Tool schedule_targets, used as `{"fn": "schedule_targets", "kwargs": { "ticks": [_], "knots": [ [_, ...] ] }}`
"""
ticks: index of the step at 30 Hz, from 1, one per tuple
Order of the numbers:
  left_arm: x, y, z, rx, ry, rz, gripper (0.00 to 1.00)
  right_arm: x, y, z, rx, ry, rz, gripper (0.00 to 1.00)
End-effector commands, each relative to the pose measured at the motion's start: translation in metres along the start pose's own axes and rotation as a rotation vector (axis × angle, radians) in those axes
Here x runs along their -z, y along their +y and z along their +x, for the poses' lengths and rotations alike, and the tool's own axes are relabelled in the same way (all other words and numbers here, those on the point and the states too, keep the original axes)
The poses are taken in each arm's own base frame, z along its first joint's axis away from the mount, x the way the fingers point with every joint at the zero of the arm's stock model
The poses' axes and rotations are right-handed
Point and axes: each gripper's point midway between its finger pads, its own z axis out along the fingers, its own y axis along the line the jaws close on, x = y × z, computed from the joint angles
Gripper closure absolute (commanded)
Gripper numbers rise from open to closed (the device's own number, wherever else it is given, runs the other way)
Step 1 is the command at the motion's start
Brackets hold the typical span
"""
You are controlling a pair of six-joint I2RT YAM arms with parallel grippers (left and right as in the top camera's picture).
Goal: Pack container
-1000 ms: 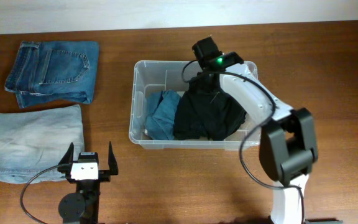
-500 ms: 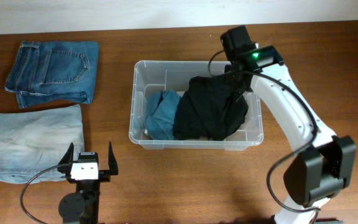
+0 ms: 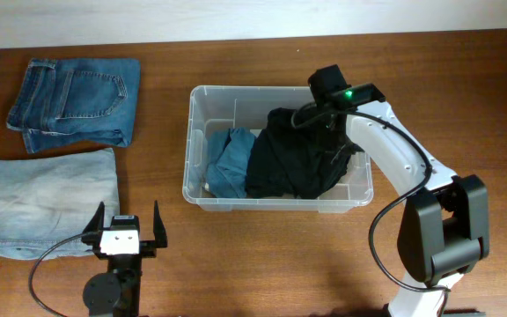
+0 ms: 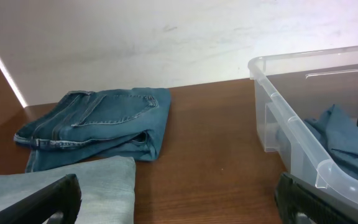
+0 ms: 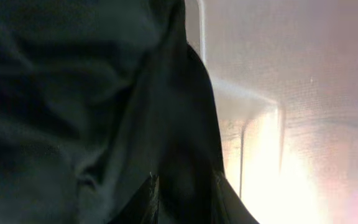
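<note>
The clear plastic container [image 3: 194,114] stands mid-table and shows in the left wrist view [image 4: 291,146]. Inside lie a blue garment [image 3: 227,158] on the left and a black garment [image 3: 293,167] on the right. My right gripper [image 3: 312,119] reaches into the container's back right and is shut on a fold of the black garment [image 5: 73,93], which fills the gap between its fingers [image 5: 185,196]. My left gripper [image 3: 126,231] is open and empty near the front edge, pointing over bare table [image 4: 179,205].
Folded dark blue jeans [image 3: 77,97] lie at the back left and show in the left wrist view [image 4: 98,121]. Folded pale blue jeans [image 3: 51,198] lie at the front left, just beside my left gripper [image 4: 55,186].
My right arm swung from the container's back middle toward its back right corner, then came back down. The left arm has not moved.
</note>
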Motion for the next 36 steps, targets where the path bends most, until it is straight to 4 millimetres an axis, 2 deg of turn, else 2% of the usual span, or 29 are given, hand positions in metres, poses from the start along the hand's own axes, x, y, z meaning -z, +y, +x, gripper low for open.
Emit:
{"fn": "schedule_targets", "kwargs": {
  "ticks": [1,4,9,12,17,21,27,29,32,36],
  "knots": [
    [0.0,0.0,0.001,-0.013,0.0,0.0,0.01,-0.001,-0.001,0.011,-0.022,0.044,-0.003,0.79],
    [0.0,0.0,0.001,-0.013,0.0,0.0,0.01,-0.008,-0.004,0.022,-0.015,0.078,0.011,0.78],
    [0.0,0.0,0.001,-0.013,0.0,0.0,0.01,-0.036,-0.007,0.048,-0.004,0.13,0.028,0.78],
    [0.0,0.0,0.001,-0.013,0.0,0.0,0.01,-0.049,-0.002,0.059,-0.005,0.148,-0.002,0.79],
    [0.0,0.0,0.001,-0.013,0.0,0.0,0.01,-0.05,0.002,0.06,-0.007,0.145,-0.025,0.85],
    [0.0,0.0,0.001,-0.013,0.0,0.0,0.01,-0.029,0.004,0.042,-0.02,0.072,-0.053,0.85],
    [0.0,0.0,0.001,-0.013,0.0,0.0,0.01,0.041,0.008,-0.005,-0.059,-0.145,-0.148,0.84],
    [0.0,0.0,0.001,-0.013,0.0,0.0,0.0,0.063,0.009,-0.02,-0.072,-0.213,-0.177,0.8],
    [0.0,0.0,0.001,-0.013,0.0,0.0,0.01,0.07,0.011,-0.027,-0.077,-0.244,-0.19,0.74],
    [0.0,0.0,0.001,-0.013,0.0,0.0,0.01,0.063,0.014,-0.032,-0.078,-0.246,-0.191,0.74]
  ]
}}
